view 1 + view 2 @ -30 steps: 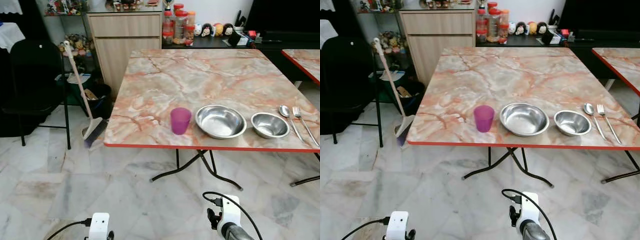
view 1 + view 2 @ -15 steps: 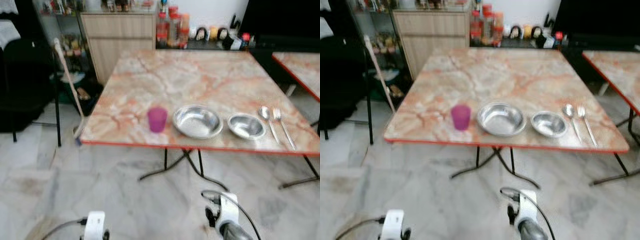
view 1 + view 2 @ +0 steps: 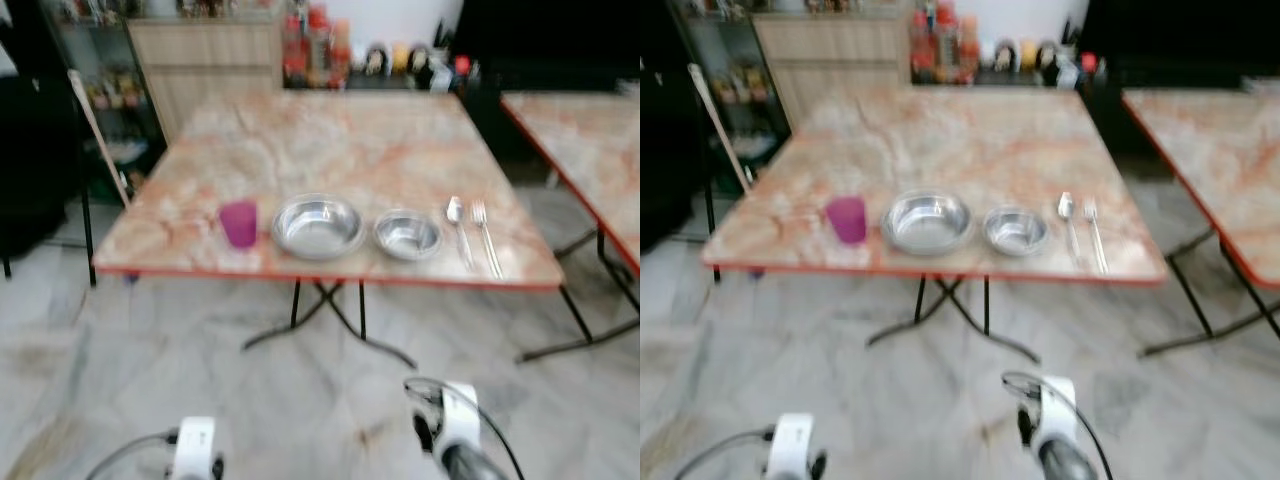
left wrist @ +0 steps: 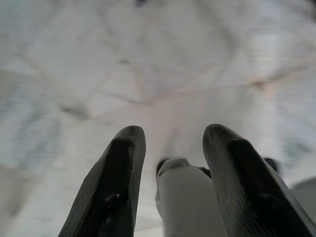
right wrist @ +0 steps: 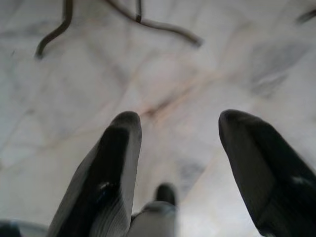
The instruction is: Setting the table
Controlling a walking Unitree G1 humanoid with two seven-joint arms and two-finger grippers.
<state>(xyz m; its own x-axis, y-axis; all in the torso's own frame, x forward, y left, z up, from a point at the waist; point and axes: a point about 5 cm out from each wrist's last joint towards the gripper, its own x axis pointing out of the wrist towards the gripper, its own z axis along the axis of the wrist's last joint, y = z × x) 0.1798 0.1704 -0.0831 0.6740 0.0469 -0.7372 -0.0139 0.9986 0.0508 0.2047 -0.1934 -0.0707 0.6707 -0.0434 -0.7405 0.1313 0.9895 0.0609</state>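
Observation:
On the marble-patterned table [image 3: 330, 140], near its front edge, stand in a row a purple cup [image 3: 239, 223], a large steel bowl [image 3: 318, 226], a smaller steel bowl [image 3: 407, 234], a spoon [image 3: 458, 228] and a fork [image 3: 486, 236]. Both arms hang low in front of me, well short of the table. My left gripper [image 4: 170, 143] is open over the marble floor with nothing between its fingers. My right gripper [image 5: 180, 131] is open too, pointing down at the floor near the table's legs [image 5: 148, 22].
A second marble table [image 3: 590, 140] stands to the right, with a gap between the two. A broom [image 3: 95, 135] and a dark chair [image 3: 35, 170] are to the left. A wooden cabinet [image 3: 205, 60] and a counter with jars [image 3: 310, 45] stand behind.
The whole picture has shifted left and grown blurred, so the camera has moved; the second table on the right shows more. The items on the table keep their places.

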